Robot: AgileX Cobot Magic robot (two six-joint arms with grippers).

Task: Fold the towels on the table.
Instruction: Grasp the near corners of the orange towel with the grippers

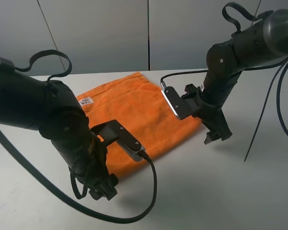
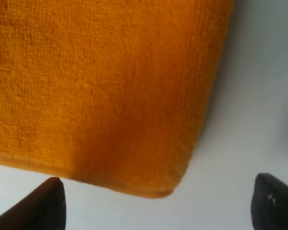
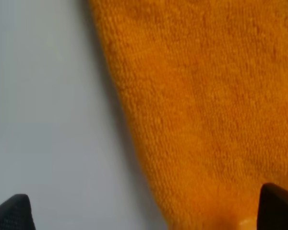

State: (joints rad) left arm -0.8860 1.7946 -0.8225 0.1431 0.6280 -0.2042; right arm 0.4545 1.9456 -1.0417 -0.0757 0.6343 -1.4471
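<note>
Wall (image 1: 101,33): pale grey panels across the far side, from 10 to 2 o'clock.
Seams (image 1: 149,36): thin dark lines, one upright at 12 o'clock, one slanted at 11.
Table (image 1: 221,191): plain white, matte.
Light: soft, faint shadows.

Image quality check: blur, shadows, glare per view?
Exterior high: sharp, evenly lit, faint shadows on table. Left wrist: soft focus, dark shadow patch on towel near its corner. Right wrist: likewise soft, thin shadow along towel edge, no glare.

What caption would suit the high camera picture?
Left arm and right arm hover over an orange towel spread on a white table.
</note>
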